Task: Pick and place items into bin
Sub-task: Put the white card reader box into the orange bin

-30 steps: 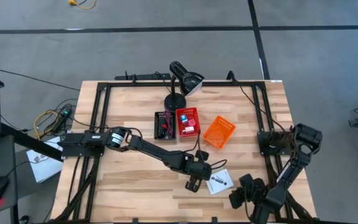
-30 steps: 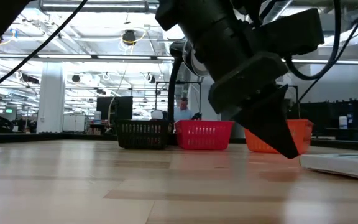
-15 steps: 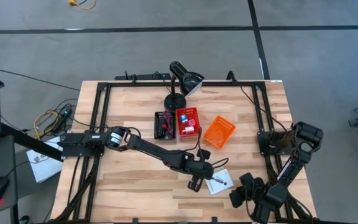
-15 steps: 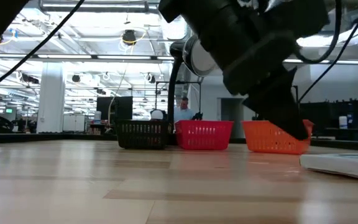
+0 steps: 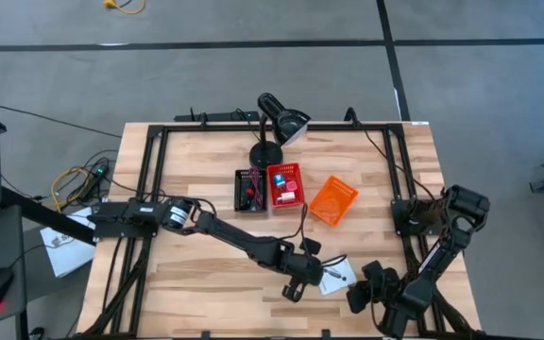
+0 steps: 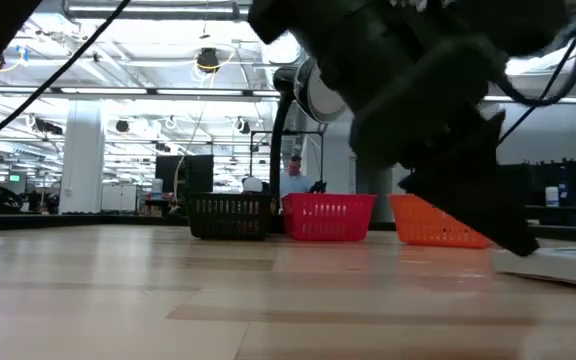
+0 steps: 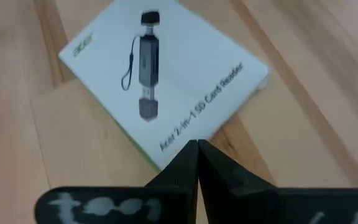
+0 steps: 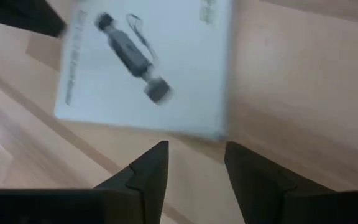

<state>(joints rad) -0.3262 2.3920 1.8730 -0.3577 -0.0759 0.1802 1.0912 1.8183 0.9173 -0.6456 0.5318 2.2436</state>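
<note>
The white square card (image 5: pixel 336 275) with a black mark lies flat on the table near the front edge. It also shows in the left wrist view (image 7: pixel 166 74) and the right wrist view (image 8: pixel 148 68). My left gripper (image 7: pixel 197 146) is shut, with its tips at the card's left edge (image 6: pixel 523 243). My right gripper (image 8: pixel 194 152) is open and empty, low over the table just right of the card (image 5: pixel 355 299). The blue cube and the pink pieces lie in the red bin (image 5: pixel 284 185), and dark sticks lie in the black bin (image 5: pixel 249 190). My left gripper's shut fingertips (image 7: pixel 188 155) stand at the card's edge (image 7: pixel 166 158), slanting down from the table's left. I cannot tell whether they touch the card. The card lies flat on the table.
An orange bin (image 5: pixel 333 200) stands at an angle to the right of the red bin. A black desk lamp (image 5: pixel 274 127) stands at the far edge behind the bins. Bare wood lies left of the card.
My left gripper has moved slightly toward the table's front edge, up to the card's edge, with its fingers staying shut.
</note>
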